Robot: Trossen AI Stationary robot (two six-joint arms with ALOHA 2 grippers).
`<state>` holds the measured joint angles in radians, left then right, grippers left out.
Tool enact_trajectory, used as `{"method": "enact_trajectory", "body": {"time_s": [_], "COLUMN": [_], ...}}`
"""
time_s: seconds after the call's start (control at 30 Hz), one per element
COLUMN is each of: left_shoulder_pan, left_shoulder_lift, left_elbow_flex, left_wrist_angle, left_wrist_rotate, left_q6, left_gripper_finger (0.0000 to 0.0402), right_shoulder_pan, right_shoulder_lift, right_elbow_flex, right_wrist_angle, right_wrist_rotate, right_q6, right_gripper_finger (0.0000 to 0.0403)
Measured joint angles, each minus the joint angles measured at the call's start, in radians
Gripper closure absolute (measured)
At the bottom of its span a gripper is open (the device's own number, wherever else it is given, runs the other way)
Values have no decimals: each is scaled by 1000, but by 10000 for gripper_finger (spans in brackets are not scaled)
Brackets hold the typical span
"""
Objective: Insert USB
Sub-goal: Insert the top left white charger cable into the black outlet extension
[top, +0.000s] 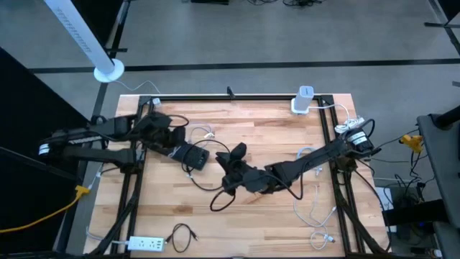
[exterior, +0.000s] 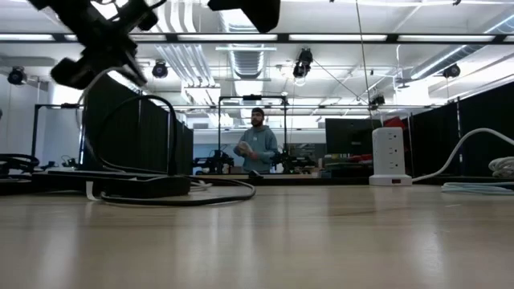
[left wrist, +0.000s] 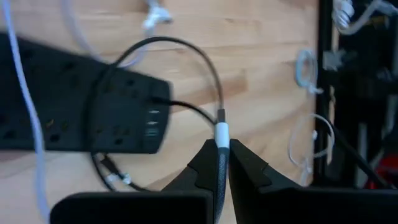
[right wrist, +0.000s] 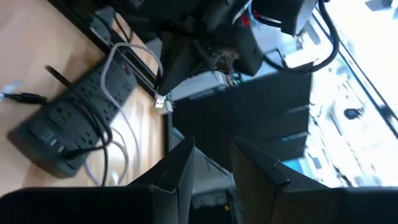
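A black power strip [left wrist: 81, 106] lies flat on the wooden table, its USB ports [left wrist: 152, 122] on the top face near one end; it also shows in the high view [top: 192, 157] and the right wrist view [right wrist: 59, 134]. My left gripper [left wrist: 222, 152] is raised well above the table, shut on a white USB cable whose metal plug [left wrist: 221, 116] points past the ports. In the high view my left gripper [top: 175, 142] is left of the strip. My right gripper [top: 236, 152] is open, raised over the table's middle right of the strip [right wrist: 211, 162], touching nothing. My left gripper pinches the white USB cable between its two fingers just behind the plug's white housing [left wrist: 221, 134]. The fingers [left wrist: 202, 165] lie along the cable, and the plug sticks out past their tips. The plug is lifted clear of the table; the cable trails back between the fingers.
Black cables loop around the strip [top: 215, 194] and another lies near the front edge [top: 183, 236]. White cables lie at the right [top: 316, 216]. A white tower strip [top: 303, 101] stands at the far edge, a flat white strip [top: 144, 244] at the near edge. A person [exterior: 257, 144] stands beyond.
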<state>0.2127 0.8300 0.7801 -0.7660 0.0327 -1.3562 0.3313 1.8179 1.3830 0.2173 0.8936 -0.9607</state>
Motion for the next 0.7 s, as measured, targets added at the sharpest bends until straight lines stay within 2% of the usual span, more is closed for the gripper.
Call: {"method": "enact_trajectory", "body": {"time_s": [0.23, 0.47, 0.7], "left_shoulder_pan": [-33, -36, -36], "left_shoulder_lift": [-65, -21, 51], "left_elbow_flex": [-94, -94, -88], "left_wrist_angle": [76, 215, 255], "left_wrist_rotate": [-16, -21, -24], "left_q6": [-195, -355, -418], "left_gripper_finger": [401, 401, 401], "right_shoulder_pan": [-46, -104, -141], "right_shoulder_lift": [0, 0, 0], "right_elbow_flex": [0, 0, 0], "right_wrist_angle": [1, 1, -1], "right_wrist_rotate": [-158, -331, -363], "right_q6": [-1, -19, 23], "right_gripper_finger": [334, 345, 314]}}
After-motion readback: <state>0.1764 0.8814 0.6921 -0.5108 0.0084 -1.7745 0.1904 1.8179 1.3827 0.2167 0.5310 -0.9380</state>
